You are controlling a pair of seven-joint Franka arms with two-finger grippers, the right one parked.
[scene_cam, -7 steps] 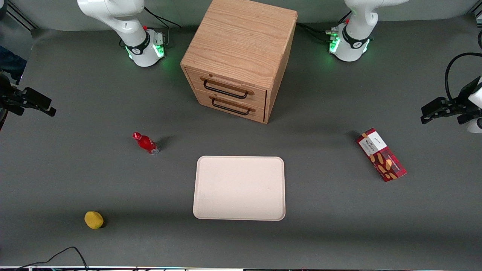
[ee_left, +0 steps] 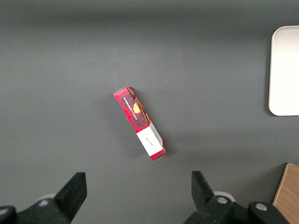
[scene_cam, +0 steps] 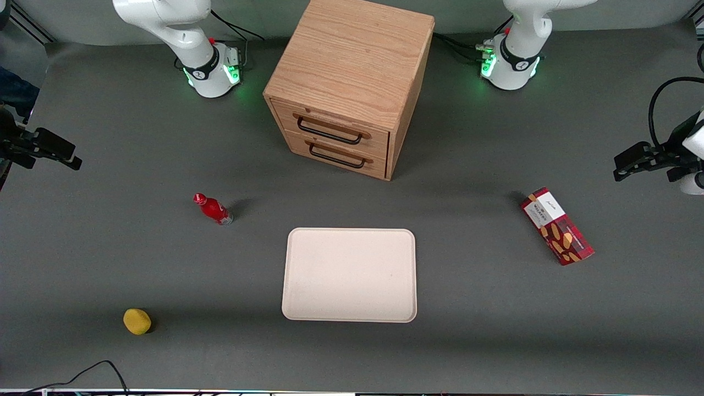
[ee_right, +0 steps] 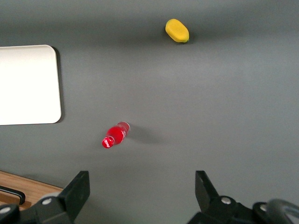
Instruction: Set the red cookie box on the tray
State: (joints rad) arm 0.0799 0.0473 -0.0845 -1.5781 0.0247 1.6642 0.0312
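The red cookie box (scene_cam: 557, 226) lies flat on the grey table toward the working arm's end, its white-label end pointing away from the front camera. The cream-white tray (scene_cam: 349, 275) sits mid-table in front of the drawer cabinet and holds nothing. My left gripper (scene_cam: 627, 164) hovers high above the table, a little farther from the front camera than the box and apart from it. In the left wrist view the gripper (ee_left: 138, 186) is open, with the box (ee_left: 138, 122) on the table below it, clear of both fingers, and a corner of the tray (ee_left: 285, 70) showing.
A wooden two-drawer cabinet (scene_cam: 346, 82) stands farther from the front camera than the tray, both drawers closed. A small red bottle (scene_cam: 213, 209) and a yellow rounded object (scene_cam: 137, 321) lie toward the parked arm's end. A black cable (scene_cam: 99, 368) crosses the table's near edge.
My left arm's wrist has shifted very slightly. The box and tray lie as before.
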